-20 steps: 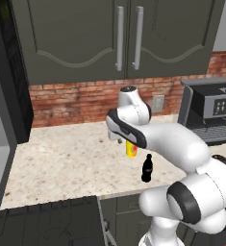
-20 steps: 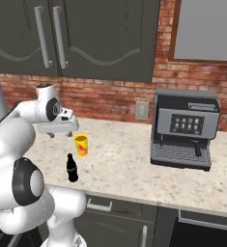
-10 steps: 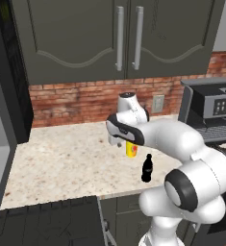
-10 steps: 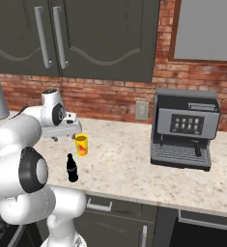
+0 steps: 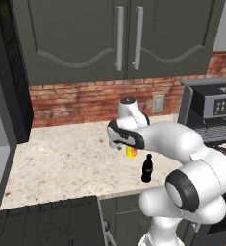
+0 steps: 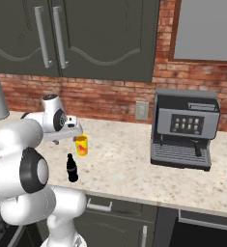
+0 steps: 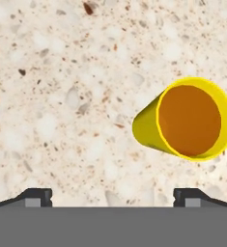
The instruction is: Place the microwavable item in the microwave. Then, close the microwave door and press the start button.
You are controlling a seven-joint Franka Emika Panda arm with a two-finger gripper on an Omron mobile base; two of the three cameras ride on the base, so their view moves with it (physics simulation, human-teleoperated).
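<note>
The arm (image 5: 182, 149) is built of glossy white, rounded segments joined by dark grey bands at the joints, one a broad ring with a paler grey disc at its centre. The gripper (image 7: 113, 197) ends in two small dark, blocky finger tips (image 7: 35, 197).

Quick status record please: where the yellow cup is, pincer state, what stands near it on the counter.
cup: yellow cup upright on the speckled counter, not held
pincer: pincer open above the counter, cup off to one side of its centre line
cup contents: orange inside as the hand view shows it
nearby: black bottle stands on the counter, apart from the cup
further right: coffee machine by the brick wall
</note>
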